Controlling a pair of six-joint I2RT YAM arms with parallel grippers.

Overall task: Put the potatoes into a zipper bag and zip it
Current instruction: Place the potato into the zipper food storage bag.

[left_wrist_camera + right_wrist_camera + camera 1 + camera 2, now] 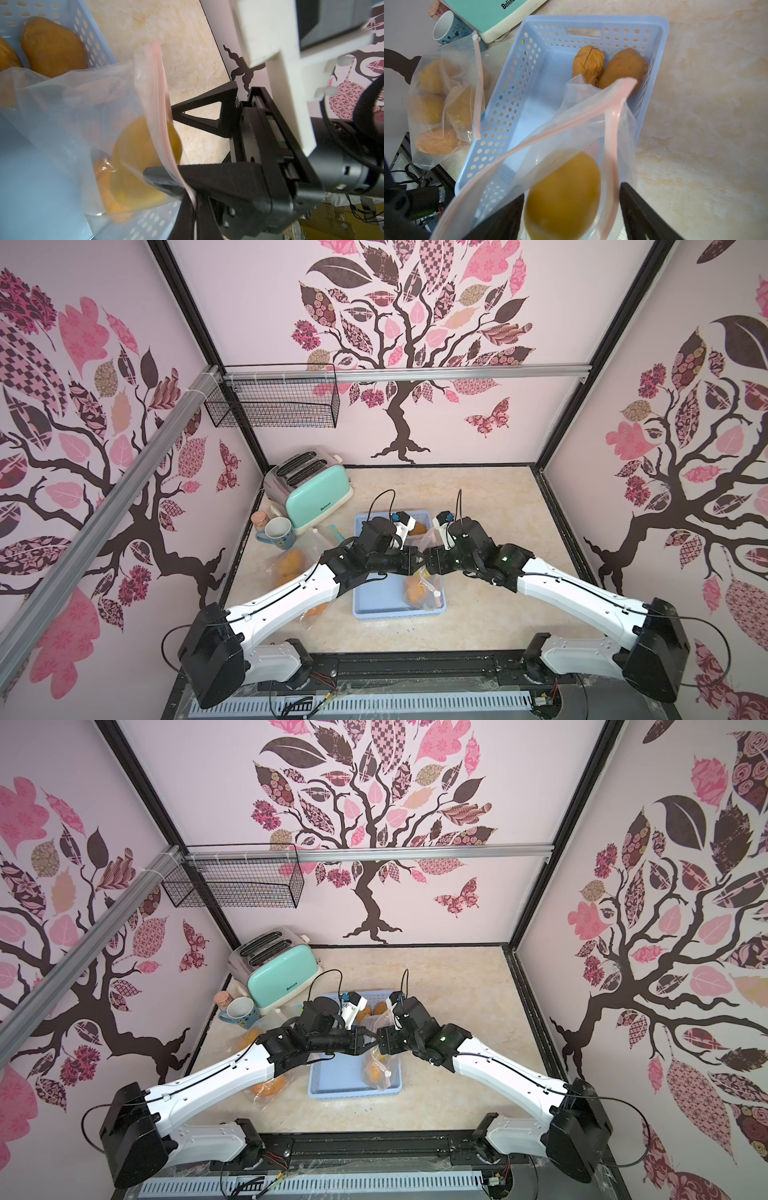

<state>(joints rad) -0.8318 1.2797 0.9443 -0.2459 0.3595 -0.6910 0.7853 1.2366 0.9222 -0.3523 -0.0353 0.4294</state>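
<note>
A beige marbled table (478, 497) carries a pale blue perforated basket (591, 20), and both robot arms meet above it. On the table just beside the basket, on the left arm's side, lies a second bag (444, 104) filled with several potatoes (429, 76). A clear zipper bag (571, 116) with a pink zip strip hangs over the basket, its mouth gaping. The left gripper (194, 207) is clenched on that pink strip, holding the bag up. The right gripper (571, 192) is at the bag's mouth with its jaws spread wide. A yellow potato (562, 197) sits between them in the mouth, with a gap showing on one side. A lower potato (108, 187), more orange, lies deeper in the bag. Two loose potatoes (588, 62) rest touching at the basket's far end.
</note>
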